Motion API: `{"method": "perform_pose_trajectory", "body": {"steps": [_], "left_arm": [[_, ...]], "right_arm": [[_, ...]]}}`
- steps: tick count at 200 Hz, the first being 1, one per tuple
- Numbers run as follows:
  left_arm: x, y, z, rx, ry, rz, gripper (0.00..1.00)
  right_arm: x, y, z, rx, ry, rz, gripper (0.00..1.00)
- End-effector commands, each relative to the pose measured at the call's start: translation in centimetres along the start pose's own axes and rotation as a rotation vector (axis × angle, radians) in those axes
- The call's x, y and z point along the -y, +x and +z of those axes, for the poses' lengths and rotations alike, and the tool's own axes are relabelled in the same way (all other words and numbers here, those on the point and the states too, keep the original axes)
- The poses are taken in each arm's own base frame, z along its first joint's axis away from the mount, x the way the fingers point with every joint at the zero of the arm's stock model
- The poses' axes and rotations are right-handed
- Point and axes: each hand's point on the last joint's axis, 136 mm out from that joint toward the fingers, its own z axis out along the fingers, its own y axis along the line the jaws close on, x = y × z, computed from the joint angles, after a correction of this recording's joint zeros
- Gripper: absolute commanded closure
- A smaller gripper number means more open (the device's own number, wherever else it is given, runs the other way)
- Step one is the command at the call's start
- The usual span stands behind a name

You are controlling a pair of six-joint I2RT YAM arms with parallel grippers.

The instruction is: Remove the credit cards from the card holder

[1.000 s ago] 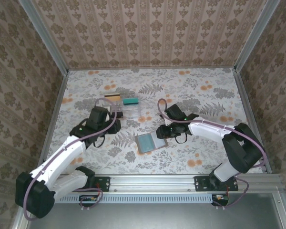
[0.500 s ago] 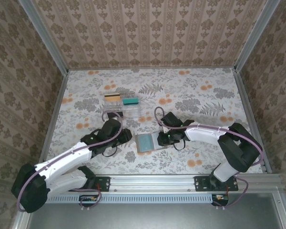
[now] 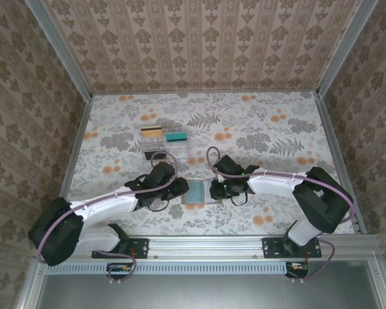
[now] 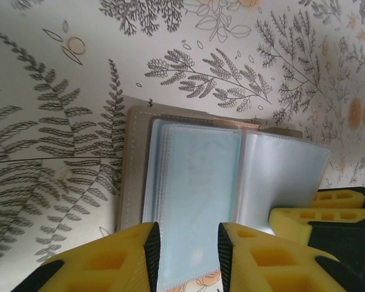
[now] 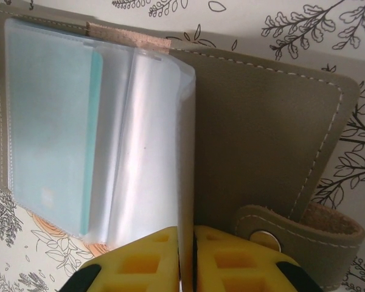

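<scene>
My left end effector (image 4: 188, 250) hangs released, its fingers straddling the near edge of the sleeve that shows a teal card (image 4: 198, 182). To do this step well, I judge I should close on the card alone, not on the clear plastic, then draw it straight out along its slot while the other side pins the leaves back. The card holder (image 3: 198, 191) lies open on the counter (image 3: 276, 129) between both arms, touching the right fingers. My right end effector (image 5: 185, 243) is clenched on one clear leaf (image 5: 187, 121), standing it on edge.
</scene>
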Motion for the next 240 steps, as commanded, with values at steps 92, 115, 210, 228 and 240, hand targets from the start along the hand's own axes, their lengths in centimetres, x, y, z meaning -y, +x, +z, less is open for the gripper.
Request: {"method": "perform_pose_trajectory", "body": {"steps": [92,115,210,228,240], "left_arm": [[0.8,1.1,2.7,-0.092,0.028,0.018,0.67],[0.9,0.9,2.4,-0.082,0.021,0.025,0.67],[1.3,0.9,2.0,-0.082,0.017,0.051,0.67],[0.9,1.1,2.2,-0.092,0.004,0.051,0.67],[0.8,1.2,2.4,-0.098,-0.002,0.052,0.67]], "right_arm": [[0.7,0.4,-0.1,0.009,0.036,0.011,0.86],[0.8,0.5,-0.1,0.008,0.037,0.012,0.86],[0.7,0.3,0.3,0.005,0.036,0.013,0.87],[0.7,0.4,0.3,0.004,0.035,0.014,0.87],[0.7,0.3,0.3,0.004,0.035,0.014,0.87]]}}
